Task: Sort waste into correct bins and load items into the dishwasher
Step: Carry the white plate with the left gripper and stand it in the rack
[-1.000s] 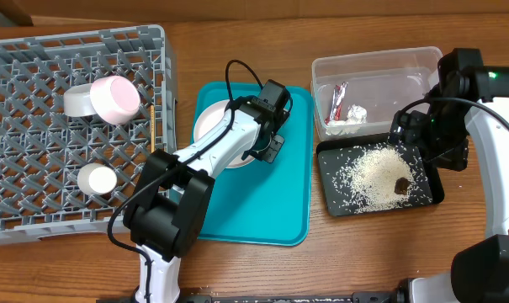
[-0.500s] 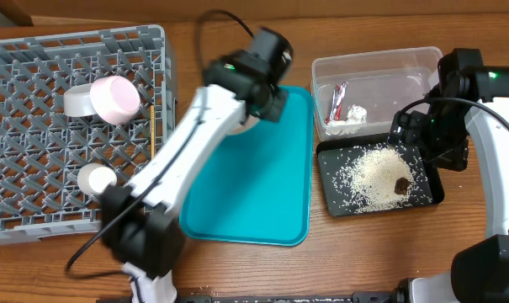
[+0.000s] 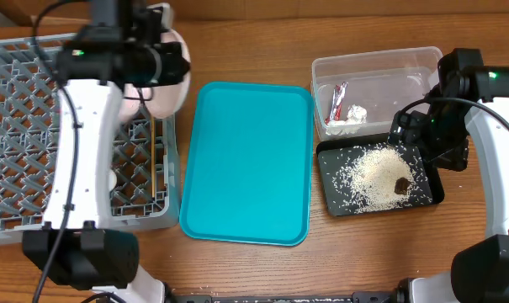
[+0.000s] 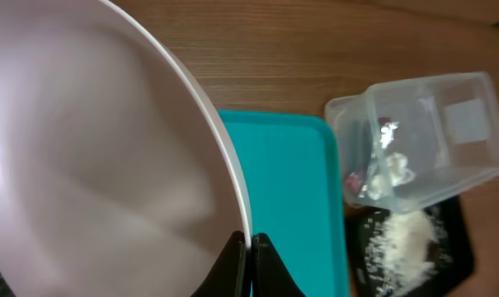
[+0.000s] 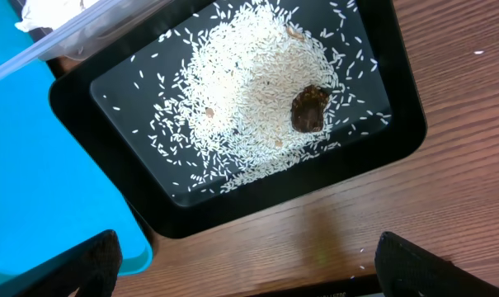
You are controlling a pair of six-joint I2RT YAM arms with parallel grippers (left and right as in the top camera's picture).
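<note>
1. When the left wrist view was examined, the left gripper (image 4: 249, 257) had its jaws drawn in to a narrow slit, pinching the rim of the white plate (image 3: 168, 91) between them.
2. From overhead, the plate was held tilted above the right rim of the grey rack (image 3: 27, 194), near its far right corner. Whether the plate touched the rack could not be told.
3. A pair of chopsticks (image 3: 156, 160) lay along the rack's right side, below the plate.
4. The teal tray (image 3: 246, 160) sat just beside the rack on the table (image 3: 363, 261).
5. The clear tub (image 3: 380, 67) stood to the right of the teal tray. It held a red-and-silver wrapper (image 3: 338, 99) and a crumpled white napkin (image 3: 356, 112), both in its left half.
6. The black tray (image 3: 331, 198) lay against the tub's near side. Rice (image 5: 249, 91) was heaped and scattered across its floor, and a small brown scrap (image 5: 310, 109) sat at the heap's edge.
7. The right gripper (image 5: 245, 252) had its jaws spread wide and held nothing. It was positioned well above the black tray.
</note>
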